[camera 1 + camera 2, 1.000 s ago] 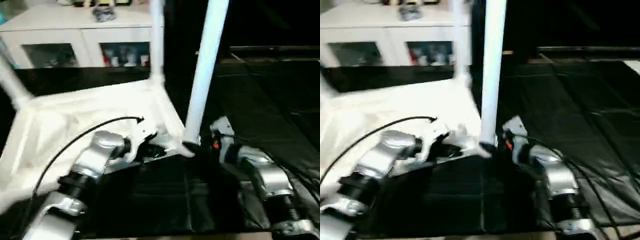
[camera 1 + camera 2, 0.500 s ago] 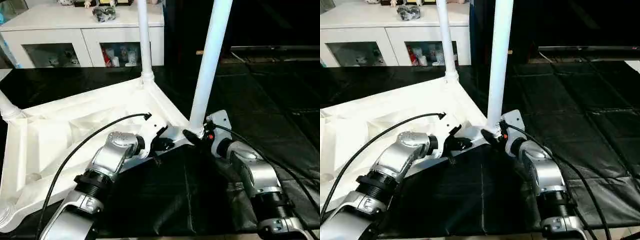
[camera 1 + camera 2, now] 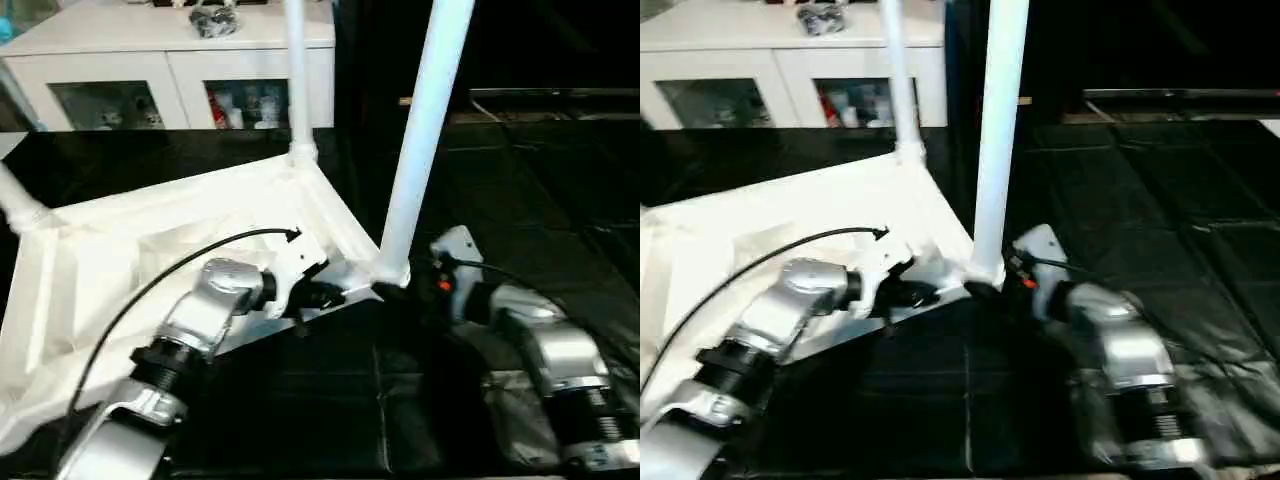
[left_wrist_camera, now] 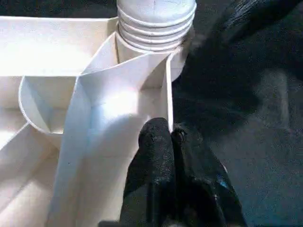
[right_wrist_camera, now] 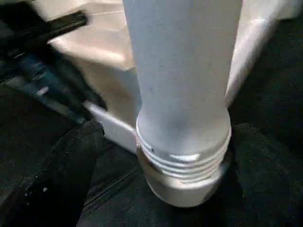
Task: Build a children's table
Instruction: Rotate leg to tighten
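On the black mat [image 3: 520, 230], your children's table top [image 3: 130, 260] lies ribbed side up, and you can count three legs standing in its corner sockets: the near leg [image 3: 425, 130], a far leg [image 3: 296, 75] beyond it, and a third leg [image 3: 18, 200] at the far left corner. Your left gripper [image 4: 171, 142] is pinched closed on the thin rim wall just beside the near leg's socket. Your right gripper [image 5: 165, 161] has its two fingers [image 5: 66, 165] spread wide on either side of that leg's threaded base, apart from it. One white cabinet [image 3: 170, 60] stands behind the table top.
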Robot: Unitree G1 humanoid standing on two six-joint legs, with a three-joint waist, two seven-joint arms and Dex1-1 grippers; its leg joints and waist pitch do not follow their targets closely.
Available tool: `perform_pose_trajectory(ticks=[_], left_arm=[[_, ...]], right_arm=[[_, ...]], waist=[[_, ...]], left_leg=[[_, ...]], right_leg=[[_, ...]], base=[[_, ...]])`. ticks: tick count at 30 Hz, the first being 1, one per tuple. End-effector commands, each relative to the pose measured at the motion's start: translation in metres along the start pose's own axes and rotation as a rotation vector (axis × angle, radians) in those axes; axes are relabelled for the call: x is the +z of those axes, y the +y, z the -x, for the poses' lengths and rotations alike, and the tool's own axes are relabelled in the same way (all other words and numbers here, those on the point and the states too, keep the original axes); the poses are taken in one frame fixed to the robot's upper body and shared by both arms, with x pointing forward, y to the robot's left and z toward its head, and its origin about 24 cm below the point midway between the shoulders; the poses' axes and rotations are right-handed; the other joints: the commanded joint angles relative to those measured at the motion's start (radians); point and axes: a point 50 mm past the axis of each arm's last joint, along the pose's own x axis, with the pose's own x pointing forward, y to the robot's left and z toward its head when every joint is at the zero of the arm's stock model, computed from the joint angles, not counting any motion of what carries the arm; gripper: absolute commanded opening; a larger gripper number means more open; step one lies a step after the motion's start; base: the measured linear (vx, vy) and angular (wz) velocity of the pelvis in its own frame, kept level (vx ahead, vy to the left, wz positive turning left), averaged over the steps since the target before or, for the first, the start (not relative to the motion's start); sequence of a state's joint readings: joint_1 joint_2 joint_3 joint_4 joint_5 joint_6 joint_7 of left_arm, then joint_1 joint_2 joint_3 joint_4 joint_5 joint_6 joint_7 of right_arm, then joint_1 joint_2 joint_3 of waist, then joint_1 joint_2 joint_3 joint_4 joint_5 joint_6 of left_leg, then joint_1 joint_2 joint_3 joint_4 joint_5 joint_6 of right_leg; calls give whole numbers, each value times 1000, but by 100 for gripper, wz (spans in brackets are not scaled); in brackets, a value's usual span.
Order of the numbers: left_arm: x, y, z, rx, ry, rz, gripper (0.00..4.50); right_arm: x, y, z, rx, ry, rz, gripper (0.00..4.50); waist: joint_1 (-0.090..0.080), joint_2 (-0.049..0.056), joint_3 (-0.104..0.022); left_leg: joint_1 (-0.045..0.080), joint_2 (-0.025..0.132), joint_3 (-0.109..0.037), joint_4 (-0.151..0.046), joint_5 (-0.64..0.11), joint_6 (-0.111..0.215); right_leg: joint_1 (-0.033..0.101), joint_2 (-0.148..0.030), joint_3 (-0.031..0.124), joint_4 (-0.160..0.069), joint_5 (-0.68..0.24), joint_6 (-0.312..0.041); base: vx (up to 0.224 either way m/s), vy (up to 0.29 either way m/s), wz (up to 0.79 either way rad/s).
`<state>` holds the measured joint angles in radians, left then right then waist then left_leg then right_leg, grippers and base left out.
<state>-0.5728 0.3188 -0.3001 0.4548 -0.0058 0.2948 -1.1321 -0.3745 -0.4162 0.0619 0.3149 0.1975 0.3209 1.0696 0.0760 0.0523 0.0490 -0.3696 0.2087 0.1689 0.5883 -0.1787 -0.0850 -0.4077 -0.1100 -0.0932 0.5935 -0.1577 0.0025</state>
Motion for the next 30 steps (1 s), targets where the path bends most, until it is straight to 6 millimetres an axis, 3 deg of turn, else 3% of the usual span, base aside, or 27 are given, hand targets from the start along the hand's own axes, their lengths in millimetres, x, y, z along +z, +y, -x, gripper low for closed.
perform_pose_trajectory(ticks=[1,4,8,10,11,14,16,18,21,23,27,30], left_arm=[[12,-7,-3,-81,-26,-81,0],[7,-11,4,-161,3,-109,0],[4,-13,9,-216,18,-124,0],[0,-15,13,-256,46,-145,0],[0,-15,13,-256,46,-145,0],[-3,-15,17,-288,67,-162,0],[-3,-15,18,-304,72,-167,0],[-3,-16,19,-311,71,-168,0],[-3,-17,20,-336,78,-175,0],[-3,-18,21,-348,82,-179,0],[-4,-19,21,-361,85,-187,0],[-4,-19,21,-363,86,-188,0]], right_arm=[[11,11,-8,133,-27,60,444],[13,9,0,196,9,117,444],[14,9,4,263,37,134,444],[13,11,5,324,72,166,444],[13,11,5,324,72,166,444],[13,11,6,383,113,202,444],[13,11,5,406,124,208,444],[14,11,5,413,126,209,410],[14,11,5,432,131,219,410],[14,11,4,437,131,223,370],[11,12,2,455,131,222,356],[10,13,1,456,123,219,321]], waist=[[3,-7,-70],[14,-10,-68],[19,-10,-67],[20,-19,-67],[22,-17,-67],[22,-24,-68],[24,-21,-69],[25,-21,-69],[30,-22,-70],[32,-23,-70],[33,-21,-70],[33,-20,-71]], left_leg=[[3,13,7,-64,-225,86],[11,17,9,-67,-253,70],[9,18,7,-70,-266,59],[8,18,7,-70,-257,62],[8,18,6,-69,-254,62],[3,17,7,-67,-231,68],[6,18,7,-66,-221,71],[6,18,7,-66,-219,72],[7,19,8,-65,-214,71],[6,18,8,-65,-209,73],[7,18,8,-66,-220,69],[7,18,8,-65,-220,67]], right_leg=[[61,-29,36,-63,-205,-250],[54,-31,39,-68,-261,-239],[54,-31,40,-66,-287,-233],[55,-31,41,-66,-283,-231],[56,-33,40,-65,-284,-231],[57,-33,41,-63,-278,-229],[55,-33,41,-62,-274,-232],[55,-32,41,-60,-267,-237],[55,-33,41,-59,-256,-242],[55,-32,41,-57,-249,-243],[55,-32,41,-59,-265,-240],[56,-32,41,-59,-261,-241]], base=[[0,0,0],[0,0,0],[0,0,0],[0,0,0],[0,0,0],[0,0,0],[0,0,0],[0,0,0],[0,0,0],[0,0,0],[0,0,0],[0,0,0]])
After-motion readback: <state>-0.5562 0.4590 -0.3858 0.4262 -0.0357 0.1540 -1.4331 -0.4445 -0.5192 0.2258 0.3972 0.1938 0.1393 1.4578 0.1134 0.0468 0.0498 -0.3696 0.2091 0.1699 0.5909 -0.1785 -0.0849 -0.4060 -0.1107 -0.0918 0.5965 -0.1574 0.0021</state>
